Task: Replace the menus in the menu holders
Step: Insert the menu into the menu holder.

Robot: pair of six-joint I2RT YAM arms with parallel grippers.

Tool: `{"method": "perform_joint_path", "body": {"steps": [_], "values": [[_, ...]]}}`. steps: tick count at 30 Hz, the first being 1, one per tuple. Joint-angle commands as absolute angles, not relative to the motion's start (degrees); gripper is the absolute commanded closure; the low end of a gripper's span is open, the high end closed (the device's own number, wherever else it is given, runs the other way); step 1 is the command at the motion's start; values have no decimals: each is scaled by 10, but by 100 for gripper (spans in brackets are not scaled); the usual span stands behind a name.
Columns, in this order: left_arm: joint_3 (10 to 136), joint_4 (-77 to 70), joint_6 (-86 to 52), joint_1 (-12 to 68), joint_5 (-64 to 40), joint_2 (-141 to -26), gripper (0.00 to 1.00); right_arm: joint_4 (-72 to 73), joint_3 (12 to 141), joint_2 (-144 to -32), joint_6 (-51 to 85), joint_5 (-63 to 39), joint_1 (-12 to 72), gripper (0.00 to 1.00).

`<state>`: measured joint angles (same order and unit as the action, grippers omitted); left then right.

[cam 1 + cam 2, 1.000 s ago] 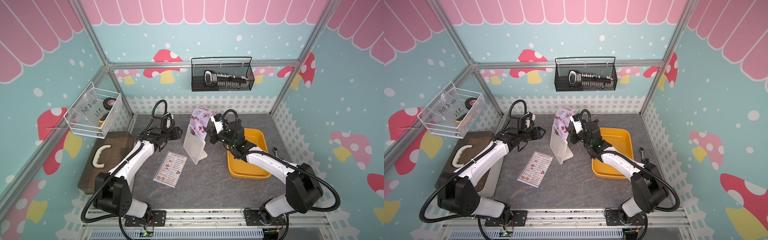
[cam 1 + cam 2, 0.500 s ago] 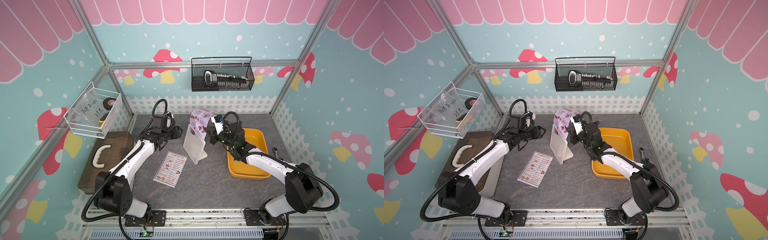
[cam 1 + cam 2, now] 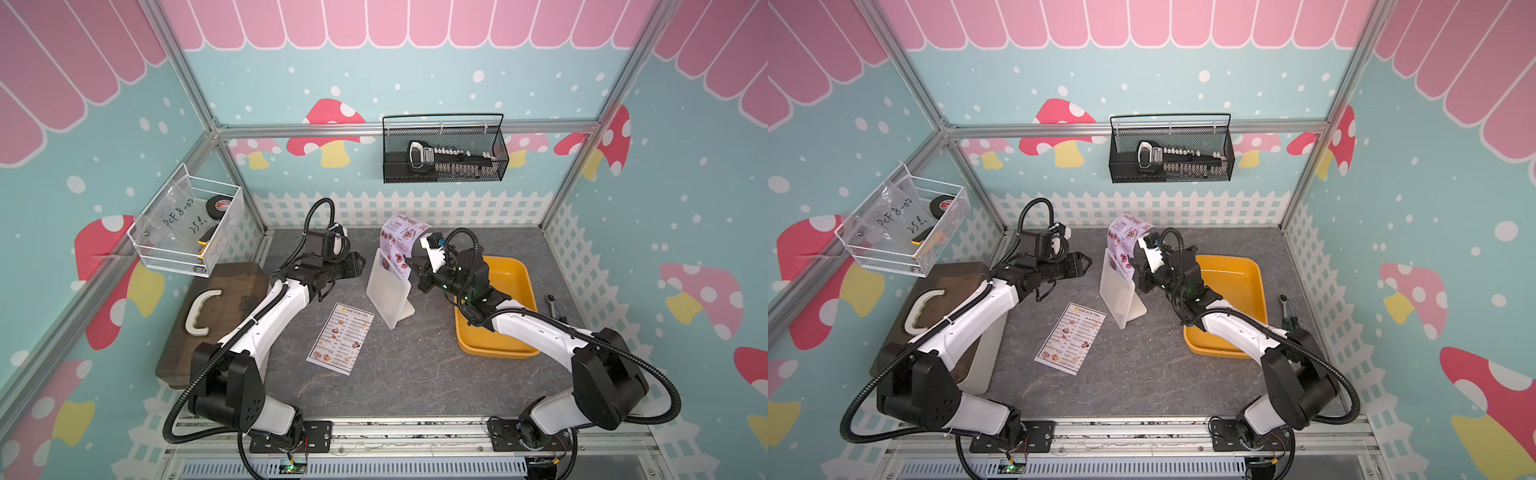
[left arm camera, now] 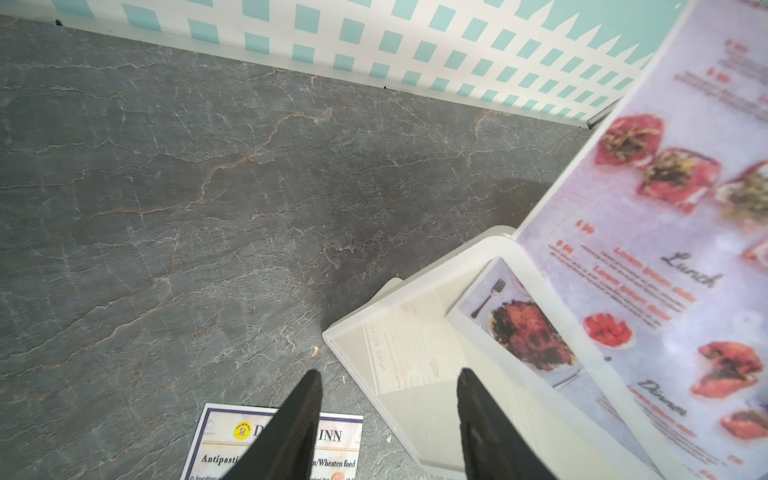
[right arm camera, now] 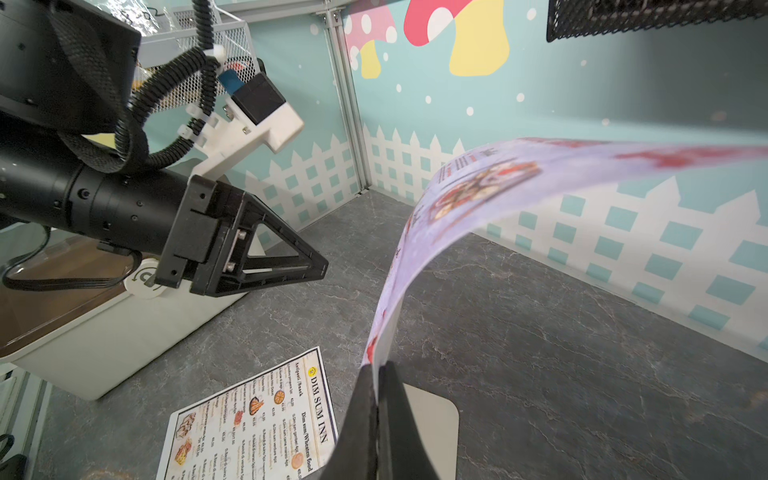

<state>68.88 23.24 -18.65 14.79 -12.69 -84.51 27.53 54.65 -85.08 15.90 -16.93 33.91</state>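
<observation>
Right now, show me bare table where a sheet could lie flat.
Bare table lies in front, between the flat menu, the tray and the front rail. Another patch lies behind the tray, by the fence. Crowded: around the holder, between left claw, right claw and the held menu.

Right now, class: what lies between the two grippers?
The holder, with the curled menu sticking up out of it, stands between the left gripper and the right gripper, which pinches that menu's edge. Both top views show it.
</observation>
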Motion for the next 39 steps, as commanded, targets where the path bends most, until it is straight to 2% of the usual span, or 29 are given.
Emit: {"method": "perform_joint_path", "body": {"steps": [1, 22, 39], "values": [[704, 223, -182, 149, -130, -850, 46, 301, 534, -836, 152, -159, 345, 95], [705, 218, -181, 149, -126, -851, 46, 303, 526, -841, 148, -156, 353, 95], [705, 212, -181, 149, -128, -856, 46, 336, 506, -827, 199, -137, 360, 95]]}}
